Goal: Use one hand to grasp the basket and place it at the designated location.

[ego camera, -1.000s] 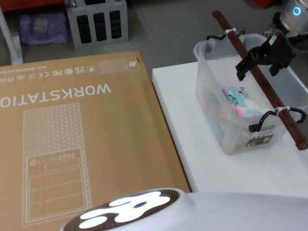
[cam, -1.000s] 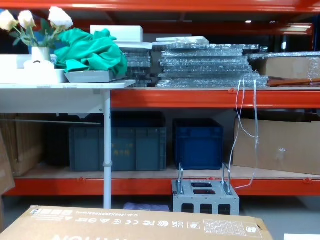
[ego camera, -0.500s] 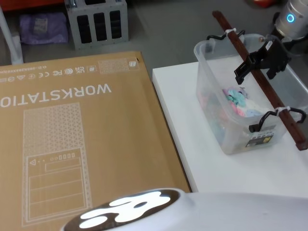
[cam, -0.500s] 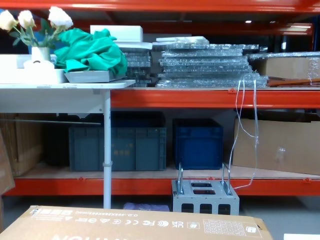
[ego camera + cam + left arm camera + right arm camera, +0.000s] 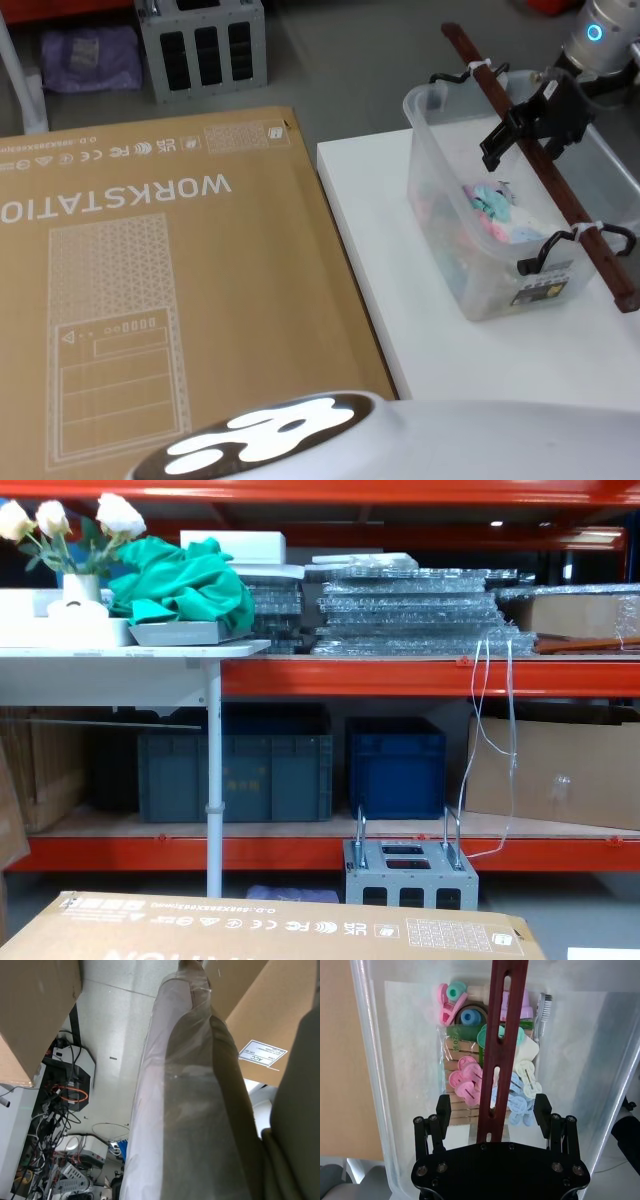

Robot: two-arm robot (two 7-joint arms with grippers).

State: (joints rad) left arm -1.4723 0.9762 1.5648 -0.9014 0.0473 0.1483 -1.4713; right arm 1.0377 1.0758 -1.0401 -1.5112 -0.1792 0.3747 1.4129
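Head view: I see the clear basket (image 5: 440, 230) on the white table (image 5: 370, 230), up by its far edge. My right gripper (image 5: 518, 138) hangs over the brown bar handle (image 5: 575, 215), about halfway along. A big cardboard box (image 5: 150, 280) lies beside the table's left edge.

Right wrist view: the right gripper (image 5: 493, 1110) is spread wide, one finger on each side of the bar handle (image 5: 502, 1035), not touching it. Pastel clips (image 5: 465, 1085) and a toothbrush (image 5: 543, 1015) lie in the basket (image 5: 375, 1085).

Chest view: blue crates (image 5: 395, 765) stand on a low shelf.
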